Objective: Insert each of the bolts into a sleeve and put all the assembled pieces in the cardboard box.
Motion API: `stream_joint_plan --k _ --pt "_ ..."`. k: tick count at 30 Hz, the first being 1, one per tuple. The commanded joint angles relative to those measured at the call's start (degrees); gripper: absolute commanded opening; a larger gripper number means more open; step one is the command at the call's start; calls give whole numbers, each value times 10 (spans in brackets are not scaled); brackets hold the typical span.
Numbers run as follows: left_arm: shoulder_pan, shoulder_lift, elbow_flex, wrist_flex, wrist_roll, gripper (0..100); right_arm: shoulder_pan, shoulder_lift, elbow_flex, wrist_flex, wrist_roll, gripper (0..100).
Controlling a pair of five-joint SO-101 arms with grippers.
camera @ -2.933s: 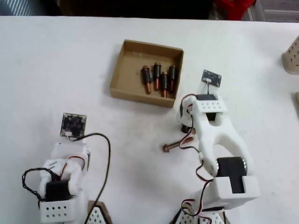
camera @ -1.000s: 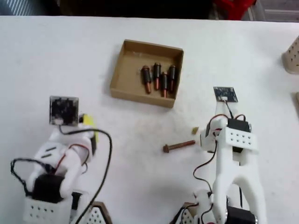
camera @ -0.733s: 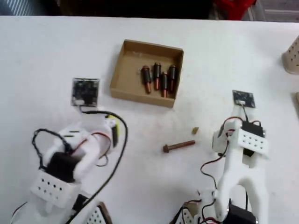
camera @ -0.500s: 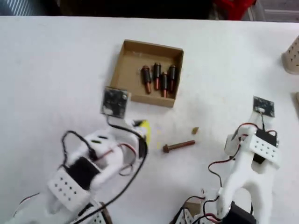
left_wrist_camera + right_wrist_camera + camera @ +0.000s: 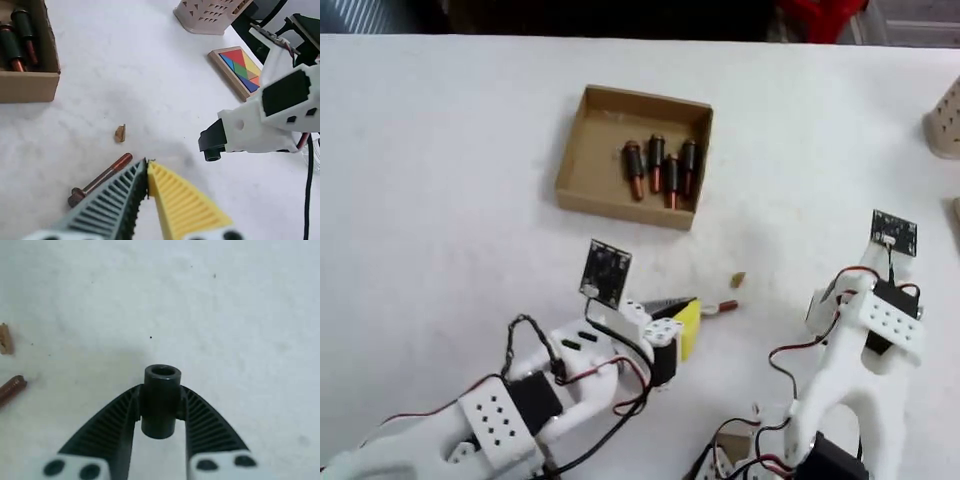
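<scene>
Fingers (image 5: 180,205) of the left gripper (image 5: 147,166) are pressed together on nothing, with their tips poised just beside the last loose bolt (image 5: 99,180). The right gripper (image 5: 160,391) pinches a black sleeve (image 5: 161,412) upright, bore facing up, held off to the side near the bolt's threaded end.

On the white table (image 5: 440,150), the cardboard box (image 5: 575,150) holds four assembled pieces (image 5: 660,165), so this looks like the final pairing. The step in hand is picking up the bolt. The left fingers will probably have to spread and straddle the shank before they close, and the bolt can then be steered into the sleeve's bore and the pair carried to the box. A small tan chip (image 5: 120,133) lies near the bolt.

No writing or label is legible.
</scene>
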Motion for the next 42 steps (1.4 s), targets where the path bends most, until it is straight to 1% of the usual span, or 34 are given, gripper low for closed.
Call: stream_joint_plan --k 1,7,10,12,15,18,21,25,27,30,32,35,38,42 --pt "9 51 -25 -15 8 24 4 0 -3 -7 4 17" --pt "9 245 -116 -17 8 24 4 0 -3 -7 4 17" --pt "10 310 -128 -59 8 24 4 0 -3 -7 4 17" --pt "10 335 -127 -83 9 24 4 0 -3 -7 4 17" --pt "22 350 -128 -84 9 24 4 0 -3 -7 4 17" --pt "47 360 -134 -55 9 24 4 0 -3 -7 4 17" --pt "49 385 -156 -27 10 24 3 0 -3 -7 4 17" --pt "10 450 -196 -10 46 24 3 0 -3 -7 4 17" --pt "-7 488 -222 9 49 24 3 0 -3 -7 4 17" --pt "-13 538 -253 23 49 24 3 0 -3 -7 4 17" --pt "-14 561 -265 19 49 25 3 0 -3 -7 4 17" --pt "-34 576 -279 18 50 25 3 0 -3 -7 4 17" --pt "-62 581 -288 11 54 25 3 0 -3 -7 4 17" --pt "-109 582 -290 -26 82 27 3 0 -3 -7 4 17"
